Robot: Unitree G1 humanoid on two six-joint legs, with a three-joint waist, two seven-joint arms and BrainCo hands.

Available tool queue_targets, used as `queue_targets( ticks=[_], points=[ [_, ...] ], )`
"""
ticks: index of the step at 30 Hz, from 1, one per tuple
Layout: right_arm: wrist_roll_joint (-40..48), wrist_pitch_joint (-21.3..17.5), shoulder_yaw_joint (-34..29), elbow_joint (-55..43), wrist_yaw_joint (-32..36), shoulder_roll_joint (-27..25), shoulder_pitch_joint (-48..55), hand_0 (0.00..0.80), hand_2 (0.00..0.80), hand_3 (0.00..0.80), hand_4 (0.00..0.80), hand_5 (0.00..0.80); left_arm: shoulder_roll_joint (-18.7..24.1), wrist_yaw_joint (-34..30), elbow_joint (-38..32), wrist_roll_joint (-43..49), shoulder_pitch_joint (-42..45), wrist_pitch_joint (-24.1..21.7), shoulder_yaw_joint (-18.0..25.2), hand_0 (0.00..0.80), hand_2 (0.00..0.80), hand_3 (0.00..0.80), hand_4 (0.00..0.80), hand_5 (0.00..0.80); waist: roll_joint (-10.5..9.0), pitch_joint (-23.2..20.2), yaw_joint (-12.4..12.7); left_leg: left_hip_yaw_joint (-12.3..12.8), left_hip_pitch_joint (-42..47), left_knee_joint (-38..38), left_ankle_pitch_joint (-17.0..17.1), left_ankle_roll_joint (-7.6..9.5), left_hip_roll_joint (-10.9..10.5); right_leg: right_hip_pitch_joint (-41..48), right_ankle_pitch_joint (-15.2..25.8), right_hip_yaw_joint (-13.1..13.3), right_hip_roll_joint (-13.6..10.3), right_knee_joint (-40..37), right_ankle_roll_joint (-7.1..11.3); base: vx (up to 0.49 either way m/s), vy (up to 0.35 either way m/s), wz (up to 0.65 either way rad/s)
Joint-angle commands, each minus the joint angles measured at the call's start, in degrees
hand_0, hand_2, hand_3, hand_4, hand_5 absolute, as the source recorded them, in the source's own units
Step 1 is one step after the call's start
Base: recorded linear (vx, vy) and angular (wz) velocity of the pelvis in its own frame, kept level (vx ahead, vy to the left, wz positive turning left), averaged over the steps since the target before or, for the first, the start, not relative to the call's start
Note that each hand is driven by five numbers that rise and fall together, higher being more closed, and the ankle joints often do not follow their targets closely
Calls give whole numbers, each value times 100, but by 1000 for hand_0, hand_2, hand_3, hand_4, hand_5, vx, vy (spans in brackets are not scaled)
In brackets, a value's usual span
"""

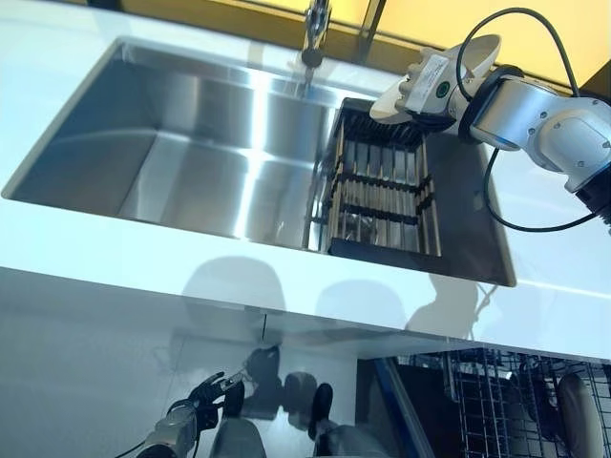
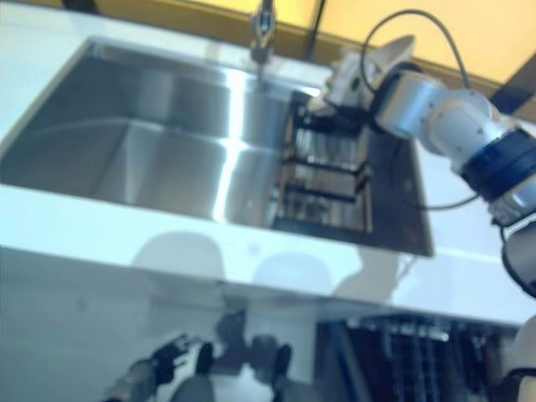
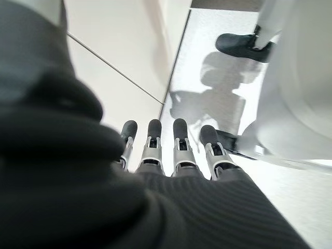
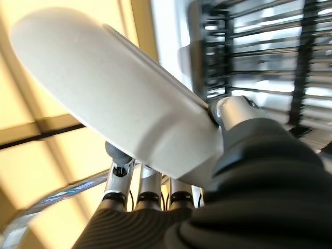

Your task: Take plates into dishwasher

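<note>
A white plate (image 4: 119, 98) is clamped between the thumb and fingers (image 4: 150, 192) of my right hand (image 1: 430, 91). The hand holds it tilted in the air above the far end of a dark dish rack (image 1: 382, 191), which sits in the right part of the steel sink (image 1: 191, 143). The plate's rim (image 1: 482, 52) sticks up past the hand toward the back wall. My left hand (image 1: 191, 405) hangs low in front of the counter at the lower left, its fingers (image 3: 155, 140) straight and holding nothing.
A tap (image 1: 315, 29) stands behind the sink's middle. The white counter (image 1: 143, 258) runs along the front. Below it at the lower right, the dishwasher's wire rack (image 1: 496, 401) is pulled out.
</note>
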Motion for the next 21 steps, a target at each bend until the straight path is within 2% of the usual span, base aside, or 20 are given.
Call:
queue_targets(
  ticks=[1, 6, 11, 12, 21],
  points=[
    [1052, 792, -142, 407, -168, -333, -579, 800, 800, 800, 800, 800, -59, -23, 315, 320, 38, -64, -124, 0, 0, 0, 0, 0, -157, -508, -77, 151, 74, -16, -270, 267, -183, 373, -237, 141, -219, -1, 508, 91, 10, -20],
    [2373, 1151, -515, 427, -359, -619, -236, 800, 800, 800, 800, 800, -118, -129, 346, 552, 182, 33, -103, 0, 0, 0, 0, 0, -105, -781, -183, 251, 301, -16, -366, 275, -181, 502, -262, 262, -217, -1, 528, 101, 4, -19],
    [3237, 1433, -871, 541, -537, -916, 74, 800, 800, 800, 800, 800, -72, -270, 396, 697, 311, -33, -144, 0, 0, 0, 0, 0, -68, -872, -277, 350, 390, -16, -422, 281, -149, 512, -263, 380, -198, -1, 546, 34, -9, -15],
    [3649, 1522, -990, 636, -627, -1052, 173, 800, 800, 800, 800, 800, -69, -311, 431, 722, 328, -68, -131, 0, 0, 0, 0, 0, -45, -889, -336, 398, 436, -16, -441, 282, -135, 520, -260, 425, -193, -1, 548, 15, 1, -8],
    [4733, 1534, -2081, 1046, -843, -1867, 1225, 800, 800, 800, 800, 800, -7, -476, 462, 956, 507, -151, -110, 0, 0, 0, 0, 0, 65, -954, -642, 655, 648, -16, -522, 295, -69, 545, -233, 703, -145, -1, 571, 7, -11, -18]
  ],
)
